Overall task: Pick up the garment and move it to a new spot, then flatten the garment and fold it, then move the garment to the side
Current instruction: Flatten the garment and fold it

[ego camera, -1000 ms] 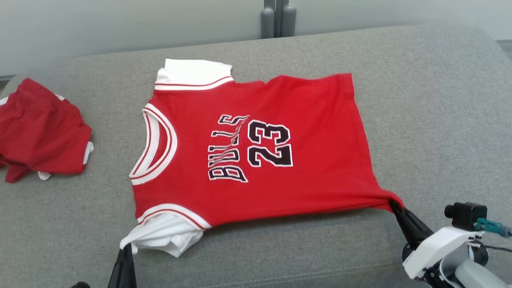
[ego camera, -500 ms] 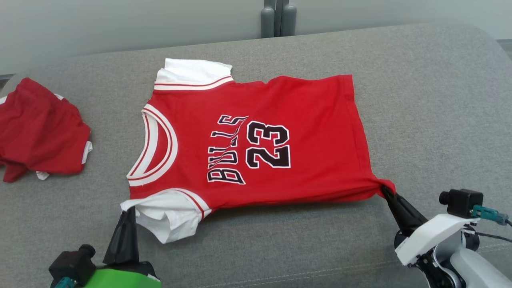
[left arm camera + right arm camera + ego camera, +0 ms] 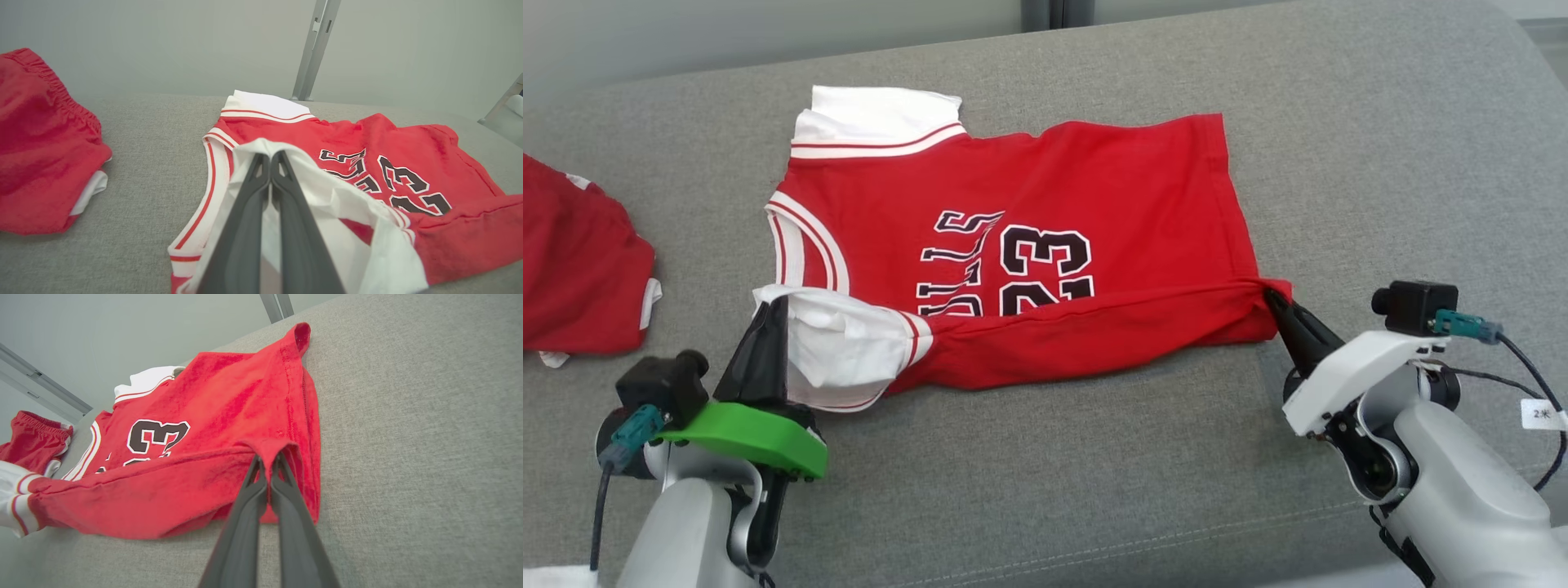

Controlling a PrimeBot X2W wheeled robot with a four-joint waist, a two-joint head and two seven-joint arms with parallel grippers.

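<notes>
Between our two grippers lies the red jersey (image 3: 1094, 188), front up on the gray cushion (image 3: 1094, 474). Our L gripper (image 3: 774, 304) is pinched tight on the white sleeve (image 3: 841, 351), right at its tips. Our R gripper (image 3: 1272, 294) is pinched tight on the jersey's bottom corner. Btwn the two, the near edge is lifted & folded over part of the letters & numbers. Off to the left of the L gripper sit red shorts (image 3: 572, 278), well apart from the jersey.
</notes>
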